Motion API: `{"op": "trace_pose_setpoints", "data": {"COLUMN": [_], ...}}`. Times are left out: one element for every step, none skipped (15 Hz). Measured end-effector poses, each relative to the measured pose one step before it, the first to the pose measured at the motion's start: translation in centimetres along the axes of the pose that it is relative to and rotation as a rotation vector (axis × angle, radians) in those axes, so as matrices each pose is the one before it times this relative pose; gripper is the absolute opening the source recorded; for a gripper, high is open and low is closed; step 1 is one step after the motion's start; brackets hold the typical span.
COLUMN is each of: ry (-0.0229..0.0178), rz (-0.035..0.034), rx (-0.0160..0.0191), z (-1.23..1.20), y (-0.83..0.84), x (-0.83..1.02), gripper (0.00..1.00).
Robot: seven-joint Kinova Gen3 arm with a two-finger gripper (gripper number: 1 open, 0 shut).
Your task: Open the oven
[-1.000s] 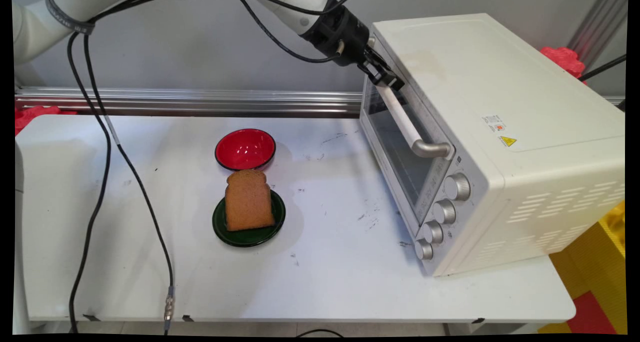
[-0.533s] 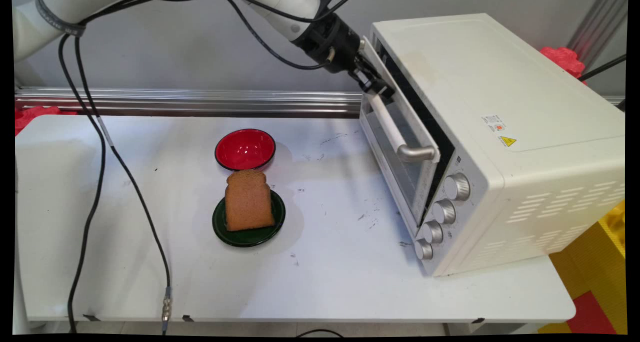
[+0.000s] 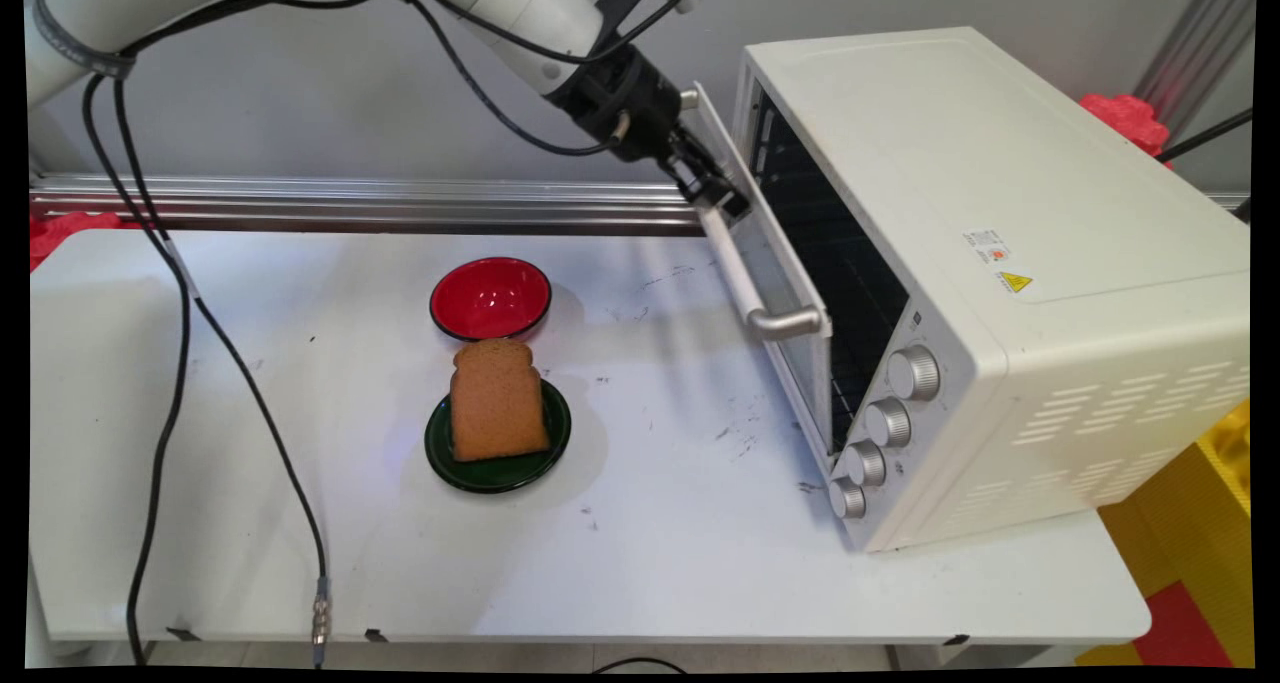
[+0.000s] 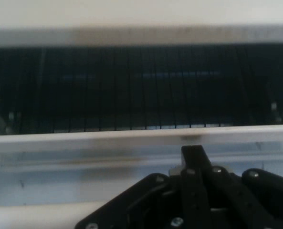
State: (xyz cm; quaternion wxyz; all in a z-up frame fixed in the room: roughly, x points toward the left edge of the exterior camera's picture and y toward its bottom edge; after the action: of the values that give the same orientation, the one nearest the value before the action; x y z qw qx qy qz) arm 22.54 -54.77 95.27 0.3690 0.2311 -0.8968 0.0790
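One gripper (image 3: 718, 195), black, two-fingered, is closing on the far end of the oven door's handle (image 3: 745, 281); its fingers are pressed together around the white bar. In the hand view the gripper (image 4: 193, 155) is rising from the bottom edge, one finger (image 4: 191, 157) reaching up to the door's top rim.

One toaster oven (image 3: 1000, 263), cream-white, is standing at the 3 o'clock side of the surface (image 3: 650, 523). Its glass door (image 3: 775, 293) is hanging partly open, tilted outward from the top, showing a dark interior with a wire rack (image 4: 131, 90). Four silver knobs (image 3: 880, 423) are running down the front panel, just beside the door.

One slice of brown bread (image 3: 496, 400) is lying on a dark green plate (image 3: 540, 458) near the surface's centre, well apart from the oven. One red bowl (image 3: 490, 298) is sitting just beyond the plate at 12 o'clock, the bread's top edge nearly meeting it.

Several black cables (image 3: 180, 343) are hanging from the arm at 9 o'clock, one ending in a metal plug (image 3: 321, 618) at the near edge.
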Motion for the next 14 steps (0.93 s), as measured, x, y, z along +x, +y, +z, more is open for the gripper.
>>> {"op": "trace_pose_setpoints", "data": {"ry": [-0.00801,-0.01028,-0.00847,-0.0059,-0.004,-0.00722,-0.00583,-0.0063,-0.00496,-0.00614,-0.00582,-0.00553,-0.00452,-0.00484], "rz": [-0.00278,-0.00413,-0.0044,-0.00222,-0.00231,-0.00316,-0.00273,-0.00367,-0.00316,-0.00367,-0.00293,-0.00382,-0.00283,-0.00286], "rx": [0.00088,0.0016,0.00195,0.00047,0.00052,0.0006,0.00007,0.00059,0.0011,0.0013,0.00046,0.0007,-0.00039,-0.00065], "z": [-0.171,-0.203,-0.195,-0.07,-0.061,-0.085,-0.045,-0.03,-0.027,0.008,0.07,0.045,0.075,0.102], "y": [-0.044,-0.08,-0.072,-0.046,-0.04,-0.049,-0.035,-0.054,-0.047,-0.064,-0.073,-0.052,-0.023,-0.028], "x": [-0.394,-0.535,-0.523,-0.317,-0.286,-0.482,-0.438,-0.495,-0.447,-0.531,-0.499,-0.583,-0.474,-0.534], "gripper": [0.0,0.0,0.0,0.0,0.0,0.0,0.0,0.0,0.0,0.0,0.0,0.0,0.0,0.0]}}
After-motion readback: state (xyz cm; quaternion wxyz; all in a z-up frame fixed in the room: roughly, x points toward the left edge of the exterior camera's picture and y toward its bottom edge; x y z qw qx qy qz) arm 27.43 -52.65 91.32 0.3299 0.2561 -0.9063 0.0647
